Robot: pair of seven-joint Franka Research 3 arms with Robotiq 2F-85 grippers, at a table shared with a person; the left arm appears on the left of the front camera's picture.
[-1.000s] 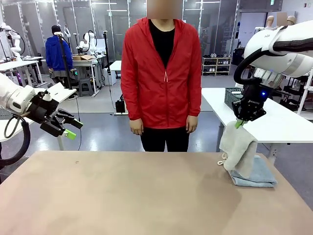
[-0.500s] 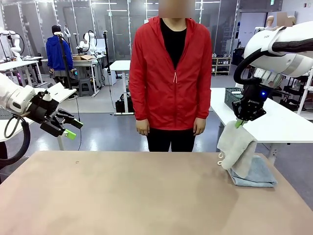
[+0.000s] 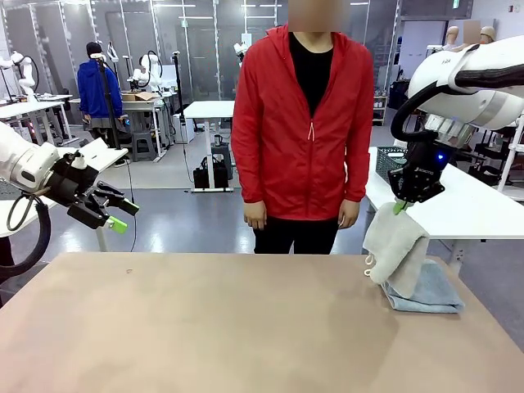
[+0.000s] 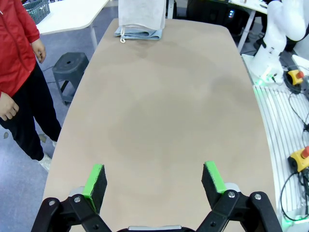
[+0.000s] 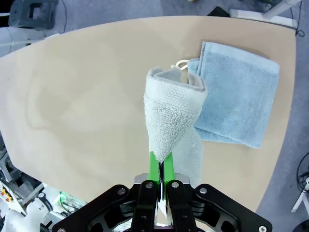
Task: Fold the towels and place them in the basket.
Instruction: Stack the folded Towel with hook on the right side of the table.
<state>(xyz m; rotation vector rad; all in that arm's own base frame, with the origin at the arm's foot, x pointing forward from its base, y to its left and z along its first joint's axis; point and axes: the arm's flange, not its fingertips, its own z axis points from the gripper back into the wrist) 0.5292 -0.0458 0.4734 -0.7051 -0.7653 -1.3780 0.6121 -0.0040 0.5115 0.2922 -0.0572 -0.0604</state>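
Terry towel pinched and lifted over its blue mate.

Front view: the right gripper [image 3: 400,205] is clenched on the top of the cream towel [image 3: 395,250], so it hangs free with its hem brushing the blue towel [image 3: 430,293], folded on the table [image 3: 205,327]; the left gripper [image 3: 115,213] waits aside, released; the basket [image 3: 385,160] sits on the far white table, probably the goal.
Left wrist view: spread fingers [image 4: 95,181] over bare tabletop, both towels far off.
Right wrist view: cream towel draped from shut fingers.
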